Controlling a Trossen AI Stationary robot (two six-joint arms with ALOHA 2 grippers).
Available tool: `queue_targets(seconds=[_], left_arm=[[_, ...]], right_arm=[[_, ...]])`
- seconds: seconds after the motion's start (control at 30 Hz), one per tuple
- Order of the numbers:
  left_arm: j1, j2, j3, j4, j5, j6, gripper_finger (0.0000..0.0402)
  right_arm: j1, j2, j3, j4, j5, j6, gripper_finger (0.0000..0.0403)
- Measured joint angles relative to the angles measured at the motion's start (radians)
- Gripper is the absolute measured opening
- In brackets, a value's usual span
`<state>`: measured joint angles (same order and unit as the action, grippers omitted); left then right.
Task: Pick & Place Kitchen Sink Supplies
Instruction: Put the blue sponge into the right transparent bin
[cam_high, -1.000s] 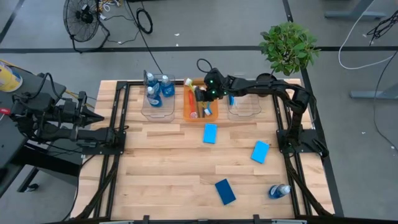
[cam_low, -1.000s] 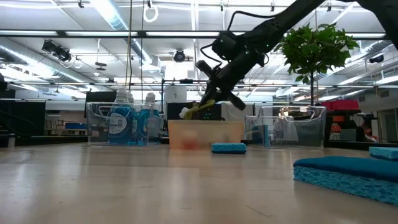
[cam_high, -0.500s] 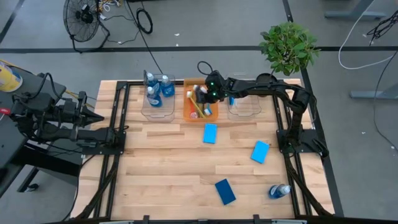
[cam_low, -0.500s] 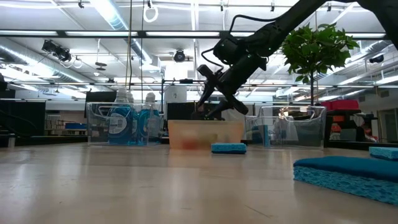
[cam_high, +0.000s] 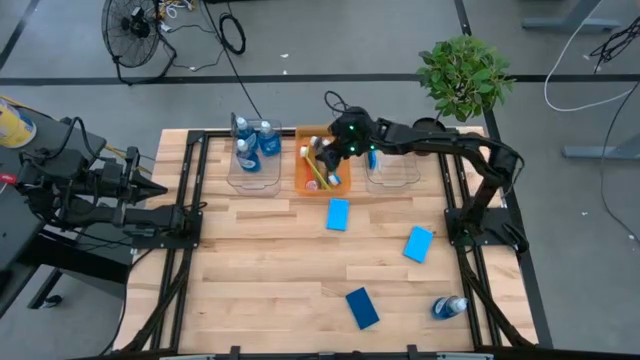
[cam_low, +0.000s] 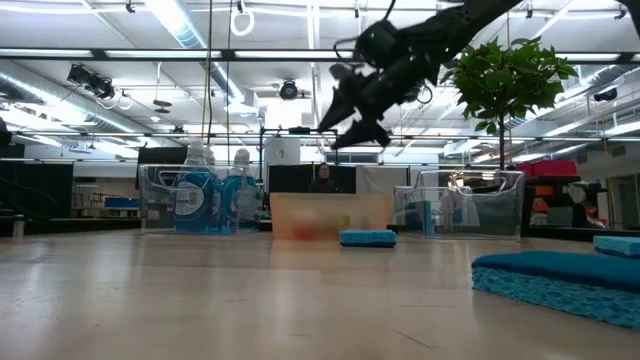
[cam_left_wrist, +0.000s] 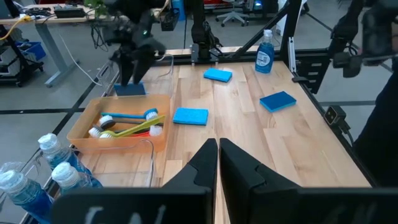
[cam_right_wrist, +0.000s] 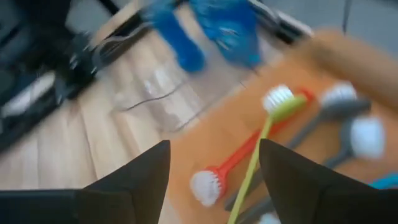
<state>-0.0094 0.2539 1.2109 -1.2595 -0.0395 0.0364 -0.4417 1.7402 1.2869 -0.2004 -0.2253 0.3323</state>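
Hovering spread-fingered and empty above the orange bin (cam_high: 322, 172), the right gripper (cam_high: 338, 148) is seen over the brushes (cam_left_wrist: 127, 124) lying inside, judged light, stiff and best pinched mid-handle, while the left gripper (cam_left_wrist: 217, 163) is clenched.

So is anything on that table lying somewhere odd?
One small bottle stands upright near the table's front right corner, while the other bottles stand in a clear bin. Three blue sponges lie scattered on the wood.

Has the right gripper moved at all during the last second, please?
Yes. The right gripper has risen, open and empty, well above the orange bin; the yellow-green brush now lies inside.
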Motion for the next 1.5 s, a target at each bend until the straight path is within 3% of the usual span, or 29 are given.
queue_targets(seconds=[0.27,0.43,0.77,1.07,1.27,1.5], left_arm=[[0.000,0.000,0.000,0.000,0.000,0.000,0.0023],[0.000,0.000,0.000,0.000,0.000,0.000,0.0023],[0.000,0.000,0.000,0.000,0.000,0.000,0.0023],[0.000,0.000,0.000,0.000,0.000,0.000,0.0023],[0.000,0.000,0.000,0.000,0.000,0.000,0.0023],[0.000,0.000,0.000,0.000,0.000,0.000,0.0023]], right_arm=[[0.085,-0.061,0.000,-0.040,-0.001,-0.471,0.0237],[0.138,-0.066,0.000,-0.078,-0.001,-0.604,0.0238],[0.232,-0.066,0.000,-0.132,0.024,-0.605,0.0238],[0.371,-0.066,0.000,-0.205,0.309,-0.581,0.0238],[0.474,-0.066,0.000,-0.213,0.369,-0.461,0.0238],[0.576,-0.059,-0.046,-0.160,0.532,-0.305,0.0238]])
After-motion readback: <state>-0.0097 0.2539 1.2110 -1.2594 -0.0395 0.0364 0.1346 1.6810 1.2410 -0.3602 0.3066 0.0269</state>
